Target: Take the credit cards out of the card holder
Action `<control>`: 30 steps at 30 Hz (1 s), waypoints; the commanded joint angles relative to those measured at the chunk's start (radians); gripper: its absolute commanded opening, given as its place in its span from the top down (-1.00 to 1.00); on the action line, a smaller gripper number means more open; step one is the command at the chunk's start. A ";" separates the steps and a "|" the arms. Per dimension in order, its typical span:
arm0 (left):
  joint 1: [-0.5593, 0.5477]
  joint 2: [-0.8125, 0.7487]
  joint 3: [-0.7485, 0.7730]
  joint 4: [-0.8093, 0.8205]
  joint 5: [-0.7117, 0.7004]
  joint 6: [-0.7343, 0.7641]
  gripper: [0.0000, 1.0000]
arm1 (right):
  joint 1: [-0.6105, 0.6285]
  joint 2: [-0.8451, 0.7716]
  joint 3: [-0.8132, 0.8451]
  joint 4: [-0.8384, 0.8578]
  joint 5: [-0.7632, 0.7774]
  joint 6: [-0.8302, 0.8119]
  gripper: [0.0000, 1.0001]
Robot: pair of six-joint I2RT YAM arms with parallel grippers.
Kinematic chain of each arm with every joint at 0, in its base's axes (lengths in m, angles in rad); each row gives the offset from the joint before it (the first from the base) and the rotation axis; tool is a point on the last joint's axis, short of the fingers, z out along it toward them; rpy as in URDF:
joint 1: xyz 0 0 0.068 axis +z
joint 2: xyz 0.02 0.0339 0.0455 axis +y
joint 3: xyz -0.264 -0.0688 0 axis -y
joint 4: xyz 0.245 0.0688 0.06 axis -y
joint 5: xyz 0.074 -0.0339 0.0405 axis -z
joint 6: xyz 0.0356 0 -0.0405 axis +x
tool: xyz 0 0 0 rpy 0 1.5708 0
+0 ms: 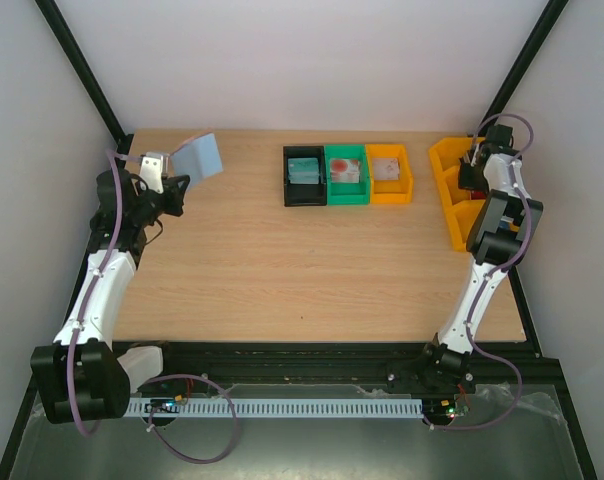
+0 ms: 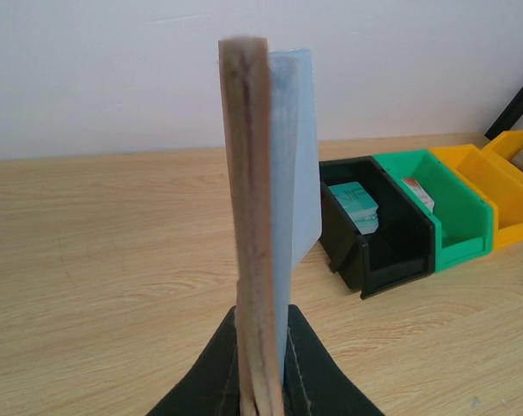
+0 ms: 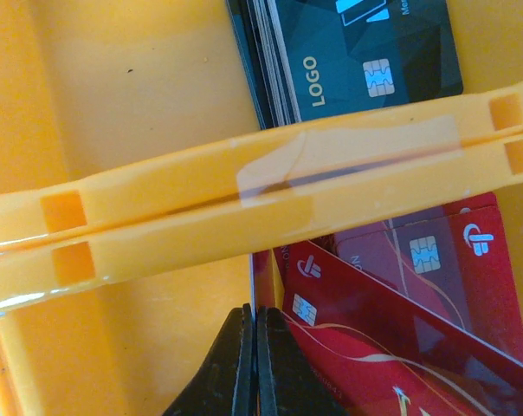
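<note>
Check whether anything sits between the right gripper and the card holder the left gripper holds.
Yes: the black bin, green bin and small orange bin sit on the table on the line from the right gripper, shut over the big orange tray, to the card holder in the left gripper. Travelling above them looks free.

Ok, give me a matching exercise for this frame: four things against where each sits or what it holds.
1 card holder
2 black bin
3 green bin
4 red cards

A holds a teal stack
B lie in the orange tray
C held up at far left
D holds a red-marked card

Pairs: 1-C, 2-A, 3-D, 4-B
</note>
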 commanded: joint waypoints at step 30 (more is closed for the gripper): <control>-0.129 0.055 -0.024 0.366 0.148 -0.060 0.88 | 0.455 -0.295 -0.048 0.180 -0.800 0.255 0.97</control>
